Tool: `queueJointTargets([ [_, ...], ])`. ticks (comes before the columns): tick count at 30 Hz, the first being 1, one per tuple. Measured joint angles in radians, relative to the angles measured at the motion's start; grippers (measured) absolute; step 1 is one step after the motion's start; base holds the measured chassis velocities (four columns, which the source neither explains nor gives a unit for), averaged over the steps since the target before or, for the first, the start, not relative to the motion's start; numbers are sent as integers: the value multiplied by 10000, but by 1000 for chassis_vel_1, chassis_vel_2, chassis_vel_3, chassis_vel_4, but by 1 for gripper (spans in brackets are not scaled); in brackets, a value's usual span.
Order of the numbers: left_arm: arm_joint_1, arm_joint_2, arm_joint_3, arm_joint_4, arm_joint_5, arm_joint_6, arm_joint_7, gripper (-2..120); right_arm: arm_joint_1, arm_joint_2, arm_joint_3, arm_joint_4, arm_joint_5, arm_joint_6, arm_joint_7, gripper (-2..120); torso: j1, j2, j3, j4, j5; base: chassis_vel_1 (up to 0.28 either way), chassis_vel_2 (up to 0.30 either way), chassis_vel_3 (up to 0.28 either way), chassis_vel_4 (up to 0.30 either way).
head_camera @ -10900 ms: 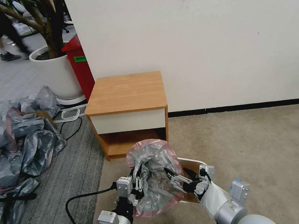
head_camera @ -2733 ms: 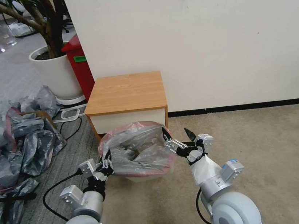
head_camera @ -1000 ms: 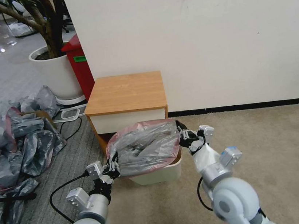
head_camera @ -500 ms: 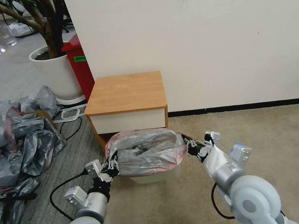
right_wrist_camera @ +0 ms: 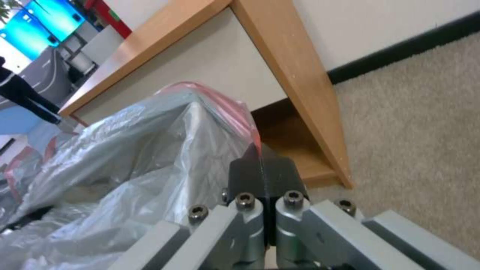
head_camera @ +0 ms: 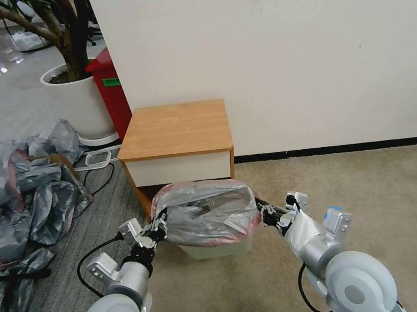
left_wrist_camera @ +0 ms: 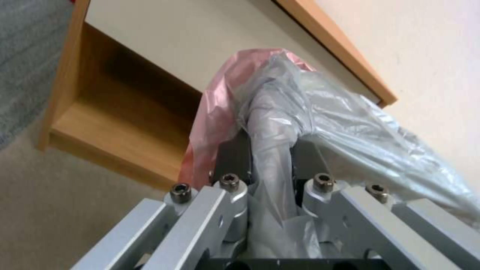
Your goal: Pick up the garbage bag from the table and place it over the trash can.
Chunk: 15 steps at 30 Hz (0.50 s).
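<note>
The garbage bag (head_camera: 205, 211), translucent grey with a pink rim, is stretched open across the top of the cream trash can (head_camera: 216, 249), which stands on the carpet in front of the table (head_camera: 177, 129). My left gripper (head_camera: 162, 224) is at the bag's left edge. In the left wrist view the left gripper (left_wrist_camera: 270, 144) is shut on a bunched fold of the garbage bag (left_wrist_camera: 325, 112). My right gripper (head_camera: 263, 214) holds the bag's right edge. In the right wrist view the right gripper (right_wrist_camera: 261, 161) is shut on the pink rim (right_wrist_camera: 240, 112).
A heap of grey-and-pink bags (head_camera: 13, 192) lies on the floor at the left. Behind it stand a white plant pot (head_camera: 78, 101) and a red bin (head_camera: 110, 92). A black cable (head_camera: 86, 259) trails beside my left arm. Bare carpet (head_camera: 377, 195) spreads to the right.
Over the earlier frames both grippers carried the bag forward and pulled it wide over the trash can. In the last half second the bag's right edge dropped slightly and the left gripper shifted inward.
</note>
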Motion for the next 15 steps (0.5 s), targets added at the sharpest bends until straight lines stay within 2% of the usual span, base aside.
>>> queueJointTargets([
  [7,0,12,-26,-40,-189,23,-142,9,-111,52,-52,61,-130,109,-106,0,0,0,0,1,-1,0,0,0,0],
  [10,-91,10,17,192,234,-176,-213,9,-433,109,-109,620,554,83,511,0,0,0,0,0,-3,0,0,0,0],
  [15,-89,10,44,186,296,-212,-214,9,-479,460,-218,655,1460,94,1191,0,0,0,0,0,-2,0,0,0,0],
])
